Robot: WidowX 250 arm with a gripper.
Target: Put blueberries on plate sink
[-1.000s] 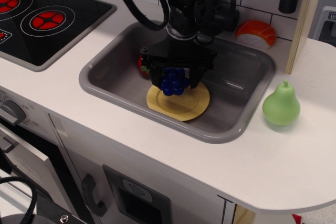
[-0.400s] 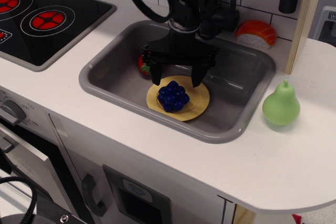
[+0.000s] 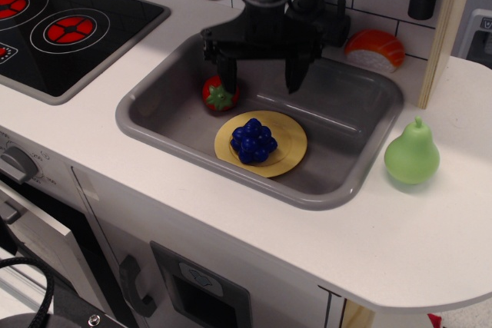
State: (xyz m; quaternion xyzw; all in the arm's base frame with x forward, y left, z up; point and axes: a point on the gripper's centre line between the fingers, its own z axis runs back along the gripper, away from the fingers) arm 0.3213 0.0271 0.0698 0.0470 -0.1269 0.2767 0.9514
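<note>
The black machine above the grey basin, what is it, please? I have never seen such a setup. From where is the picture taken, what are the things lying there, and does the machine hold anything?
The black machine is a robot arm, and its lower end is a gripper: two fingers that open and close like tongs. There is one picture, taken from the front and above, looking down on a toy kitchen. The grey basin is a toy sink set in a white counter. Inside it lies a yellow plate, and a cluster of blue blueberries sits on that plate. A red strawberry lies in the sink beside the plate. On the counter stands a green pear, at the left is a black stovetop with red rings, and behind the sink lies an orange and white toy. The gripper holds nothing: its fingers are spread open, above the plate.
</note>
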